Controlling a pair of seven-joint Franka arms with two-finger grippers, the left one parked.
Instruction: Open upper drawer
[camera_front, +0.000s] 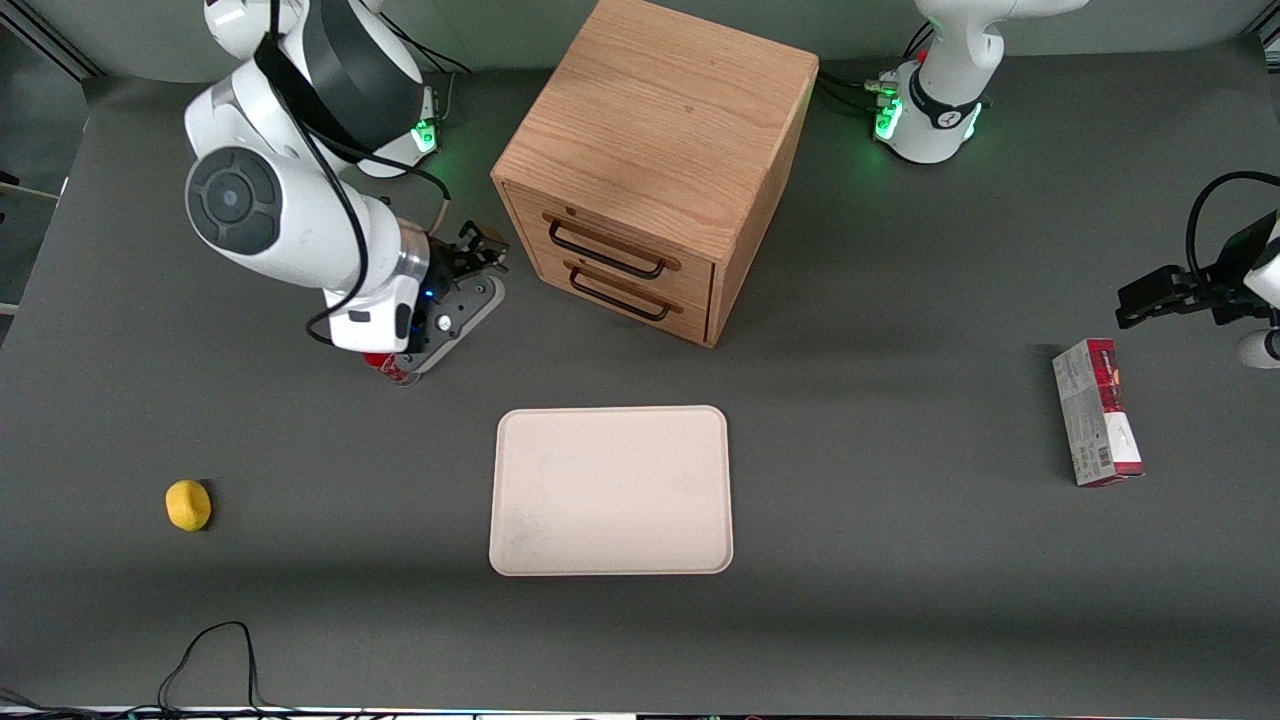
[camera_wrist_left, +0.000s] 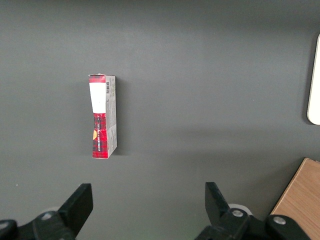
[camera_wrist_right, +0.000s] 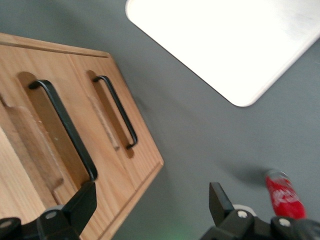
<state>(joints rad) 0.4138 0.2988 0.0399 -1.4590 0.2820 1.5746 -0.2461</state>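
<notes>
- Front view: the claw (camera_front: 478, 247) hangs just beside the oak cabinet (camera_front: 655, 130), level with the drawer fronts and toward the working arm's end of the worktop (camera_front: 900, 560); it holds nothing.
- Front view: the upper drawer (camera_front: 610, 245) sits flush in the cabinet, closed, its black wire handle (camera_front: 604, 250) above the lower drawer (camera_front: 620, 292).
- Front view: a cream tray (camera_front: 611, 491) lies nearer the camera than the cabinet, with bare worktop between them; a yellow lemon (camera_front: 188, 504) rests near the working arm's edge, a red-and-grey carton (camera_front: 1096, 411) toward the parked arm's end.
- Front view: a red bottle (camera_front: 385, 367) stands under the working arm's wrist.
- Right wrist view: the claw's (camera_wrist_right: 150, 205) two fingers (camera_wrist_right: 80, 205) stand wide apart, empty; one fingertip lies close to the end of the upper drawer's handle (camera_wrist_right: 62, 127), contact uncertain.
- Right wrist view: the red bottle (camera_wrist_right: 284, 194) stands on open worktop near the second finger.
- Left wrist view: the carton (camera_wrist_left: 102, 116) lies alone on grey worktop.
</notes>
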